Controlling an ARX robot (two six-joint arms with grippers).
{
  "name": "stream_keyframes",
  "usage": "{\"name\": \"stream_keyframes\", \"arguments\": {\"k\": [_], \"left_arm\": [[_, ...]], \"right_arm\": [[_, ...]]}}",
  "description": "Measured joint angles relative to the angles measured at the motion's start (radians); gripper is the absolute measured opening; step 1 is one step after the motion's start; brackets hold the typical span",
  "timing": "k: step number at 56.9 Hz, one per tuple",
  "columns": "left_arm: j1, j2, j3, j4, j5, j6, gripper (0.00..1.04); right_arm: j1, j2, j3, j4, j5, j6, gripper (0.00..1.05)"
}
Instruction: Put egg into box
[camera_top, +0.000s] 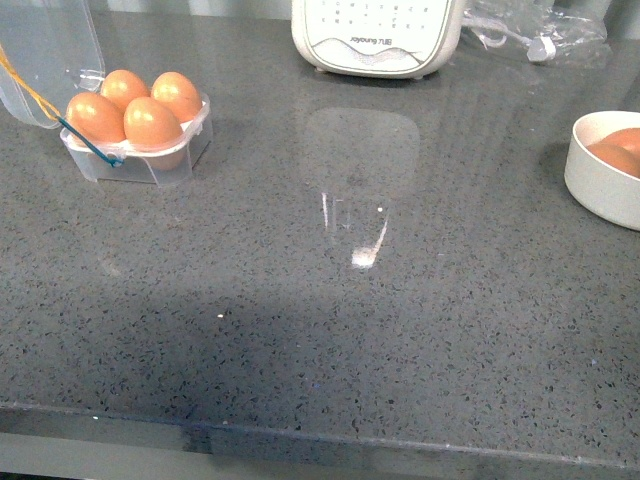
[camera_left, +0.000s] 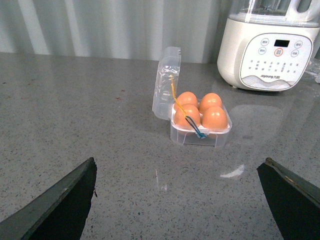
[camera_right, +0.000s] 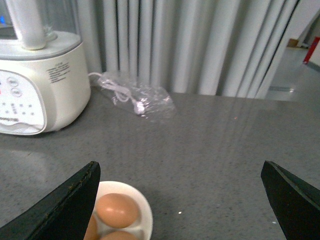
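With left gripper (camera_left: 179, 161) and right gripper (camera_right: 180, 163) wide open and empty and the box (camera_top: 150, 168) at the surface's (camera_top: 420, 340) far-left corner already holding four eggs (camera_top: 152, 122), I fear another from the bowl (camera_top: 598, 192) would roll off.

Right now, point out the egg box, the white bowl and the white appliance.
egg box (camera_left: 195, 139), left wrist view, clear front wall.
white bowl (camera_top: 598, 190), front view, outer side wall.
white appliance (camera_left: 272, 62), left wrist view, control panel.
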Motion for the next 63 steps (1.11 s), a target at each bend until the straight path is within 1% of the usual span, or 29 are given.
{"name": "stream_keyframes", "arguments": {"k": [13,15,16,17,18,20,25,29,32,38,41,46,48,50,53,63], "left_arm": [[0.0,0.0,0.0,0.0,0.0,0.0,0.98],[0.0,0.0,0.0,0.0,0.0,0.0,0.98],[0.0,0.0,0.0,0.0,0.0,0.0,0.98],[0.0,0.0,0.0,0.0,0.0,0.0,0.98],[0.0,0.0,0.0,0.0,0.0,0.0,0.98],[0.0,0.0,0.0,0.0,0.0,0.0,0.98],[0.0,0.0,0.0,0.0,0.0,0.0,0.98],[0.0,0.0,0.0,0.0,0.0,0.0,0.98],[0.0,0.0,0.0,0.0,0.0,0.0,0.98],[0.0,0.0,0.0,0.0,0.0,0.0,0.98],[0.0,0.0,0.0,0.0,0.0,0.0,0.98],[0.0,0.0,0.0,0.0,0.0,0.0,0.98],[0.0,0.0,0.0,0.0,0.0,0.0,0.98],[0.0,0.0,0.0,0.0,0.0,0.0,0.98],[0.0,0.0,0.0,0.0,0.0,0.0,0.98],[0.0,0.0,0.0,0.0,0.0,0.0,0.98]], "right_arm": [[-0.065,-0.092,-0.015,-0.011,-0.001,-0.055,0.97],[-0.077,-0.113,-0.016,-0.024,-0.021,-0.049,0.97],[-0.085,-0.126,-0.016,-0.046,-0.057,-0.034,0.94],[-0.091,-0.147,-0.02,-0.079,-0.109,-0.006,0.89],[-0.091,-0.171,-0.035,-0.096,-0.137,0.021,0.83],[-0.081,-0.212,-0.072,-0.105,-0.144,0.047,0.74],[-0.042,-0.3,-0.161,-0.107,-0.111,0.079,0.52],[-0.02,-0.34,-0.208,-0.099,-0.092,0.084,0.39],[-0.009,-0.359,-0.231,-0.097,-0.08,0.085,0.32],[0.021,-0.409,-0.289,-0.095,-0.05,0.089,0.1],[0.032,-0.431,-0.309,-0.096,-0.039,0.087,0.03],[0.057,-0.463,-0.332,-0.1,-0.018,0.09,0.03],[0.093,-0.481,-0.342,-0.105,0.042,0.09,0.03],[0.114,-0.494,-0.352,-0.109,0.062,0.09,0.03],[0.14,-0.522,-0.372,-0.119,0.061,0.09,0.03],[0.144,-0.577,-0.403,-0.143,0.068,0.09,0.03]]}}
